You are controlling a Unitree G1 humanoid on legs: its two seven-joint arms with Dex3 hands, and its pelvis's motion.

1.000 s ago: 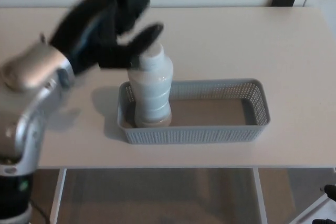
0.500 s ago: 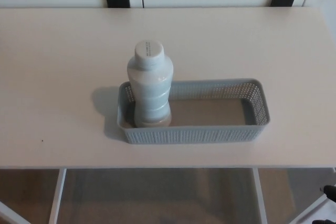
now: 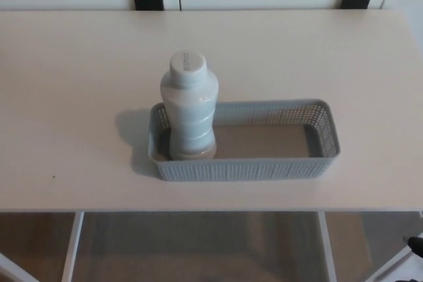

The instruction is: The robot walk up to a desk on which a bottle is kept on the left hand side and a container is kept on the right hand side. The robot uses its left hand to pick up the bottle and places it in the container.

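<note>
White ribbed bottle upright in grey basket.

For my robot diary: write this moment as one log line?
bottle: upright in basket, left end | hands: left not in view, right fingertips at lower right edge | desk: nothing else

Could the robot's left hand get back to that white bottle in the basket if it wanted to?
Probably yes. The bottle stands upright at the left end of the grey basket, rising well above its rim, with bare desk on its left. The left hand is out of view, so its start cannot be judged.
</note>
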